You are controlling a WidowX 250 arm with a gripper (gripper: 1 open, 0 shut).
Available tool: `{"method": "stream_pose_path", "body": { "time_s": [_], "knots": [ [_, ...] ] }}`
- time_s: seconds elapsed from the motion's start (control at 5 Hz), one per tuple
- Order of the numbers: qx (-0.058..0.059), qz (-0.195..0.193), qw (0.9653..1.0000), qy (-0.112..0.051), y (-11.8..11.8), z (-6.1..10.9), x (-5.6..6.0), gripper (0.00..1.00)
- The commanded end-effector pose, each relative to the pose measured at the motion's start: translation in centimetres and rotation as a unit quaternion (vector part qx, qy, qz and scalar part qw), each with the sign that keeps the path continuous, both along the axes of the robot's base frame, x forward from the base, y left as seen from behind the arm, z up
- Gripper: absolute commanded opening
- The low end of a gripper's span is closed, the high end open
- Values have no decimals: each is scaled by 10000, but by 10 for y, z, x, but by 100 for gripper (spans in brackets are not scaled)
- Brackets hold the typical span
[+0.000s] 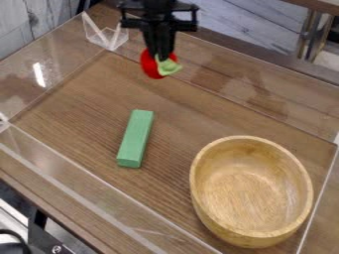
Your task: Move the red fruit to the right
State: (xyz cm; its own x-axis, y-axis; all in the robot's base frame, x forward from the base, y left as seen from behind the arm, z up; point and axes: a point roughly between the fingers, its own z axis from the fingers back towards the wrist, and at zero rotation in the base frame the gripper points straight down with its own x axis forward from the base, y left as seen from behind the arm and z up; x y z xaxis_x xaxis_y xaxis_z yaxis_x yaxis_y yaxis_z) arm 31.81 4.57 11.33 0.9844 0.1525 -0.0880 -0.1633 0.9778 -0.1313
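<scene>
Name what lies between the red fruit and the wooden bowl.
In the camera view, only bare tabletop separates the red fruit from the wooden bowl.

And here's the brown wooden tabletop [93, 116], with the flat green block [137, 138] lying at a slight slant across its middle. Over near one corner sits the round wooden bowl [251, 191], beside the block but not touching it!

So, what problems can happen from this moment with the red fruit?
The gripper holds the red fruit above the table, so it may slip and roll. Also, if carried too far toward the wooden bowl, it could perhaps drop inside or knock the rim.
</scene>
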Motion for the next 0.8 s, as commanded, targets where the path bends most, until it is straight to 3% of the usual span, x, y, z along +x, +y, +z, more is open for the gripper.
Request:
{"method": "stream_pose_path", "body": {
  "time_s": [0.0,0.2,0.6],
  "knots": [
    [14,-360,9990,-249,-34,15,7,0],
    [-7,-577,9981,-210,-65,13,2,0],
    [25,-1031,9944,-248,-89,15,4,0]
  ]
}}
